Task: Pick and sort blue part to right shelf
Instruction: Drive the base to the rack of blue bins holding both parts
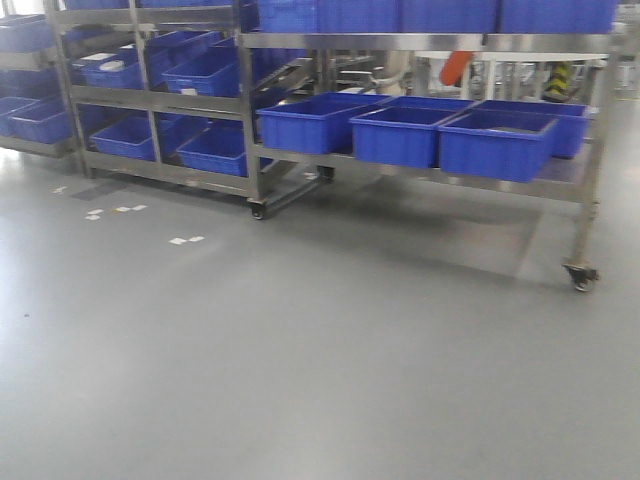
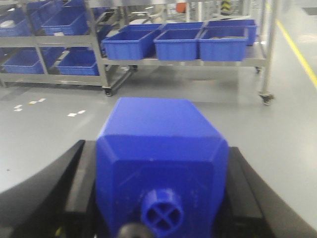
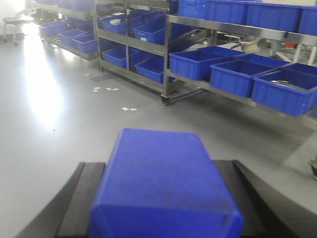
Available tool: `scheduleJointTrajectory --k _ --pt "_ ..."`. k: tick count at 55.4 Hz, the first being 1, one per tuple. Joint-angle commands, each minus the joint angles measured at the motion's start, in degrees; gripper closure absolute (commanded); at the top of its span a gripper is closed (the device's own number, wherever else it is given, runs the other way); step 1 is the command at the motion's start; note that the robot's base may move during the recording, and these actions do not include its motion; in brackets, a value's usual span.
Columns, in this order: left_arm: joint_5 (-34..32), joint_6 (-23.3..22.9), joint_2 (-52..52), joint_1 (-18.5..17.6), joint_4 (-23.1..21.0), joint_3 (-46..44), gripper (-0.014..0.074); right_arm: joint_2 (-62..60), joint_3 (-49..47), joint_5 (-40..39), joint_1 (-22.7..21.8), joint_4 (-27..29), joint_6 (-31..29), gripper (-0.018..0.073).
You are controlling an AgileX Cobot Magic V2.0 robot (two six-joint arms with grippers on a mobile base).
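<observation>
**Two Loaded Tools, Shelf Not Yet Reached**

Two arms carry cargo at this moment. The left tool is closed on a blue part, a faceted block with a round, cross-slotted stub facing the camera; its black fingers press both flanks. The right tool is likewise clamped on a second blue part, a plain flat-topped block. Neither part is delivered; the right shelf stands well apart across grey floor, with its blue bins in a row on the lower level.

Hazards, as judged:
- The shelf's upper rail overhangs the bins; a high approach could knock a part against the steel.
- The neighbouring rack holds similar bins; steering towards it would mis-sort the load.
- The flanks of the faceted part taper; a jolt from the mobile base could let it slide out of the grip.
- Each block hides its own fingertips from the wrist view; the release would be aimed half blind.
- White scraps lie on the floor near the route.

Pose: both wrists point forward over the floor toward the racks, tilted slightly downward; the left wrist faces the right shelf nearly square, while the right wrist sees it obliquely, off to its right; neither arm shows in the front-facing view.
</observation>
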Motion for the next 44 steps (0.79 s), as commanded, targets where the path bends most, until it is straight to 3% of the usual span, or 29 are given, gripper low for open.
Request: scheduleJointTrajectory --k 1,44 --pt "-5.0 -0.4 0.1 0.0 -0.1 -1.6 0.0275 0.9 -1.5 -5.4 -0.3 -1.3 -0.4 0.0281" --pt "-5.0 -0.4 0.1 0.0 -0.1 -1.6 0.0275 0.9 -1.5 -5.4 -0.3 -1.3 -0.4 0.0281"
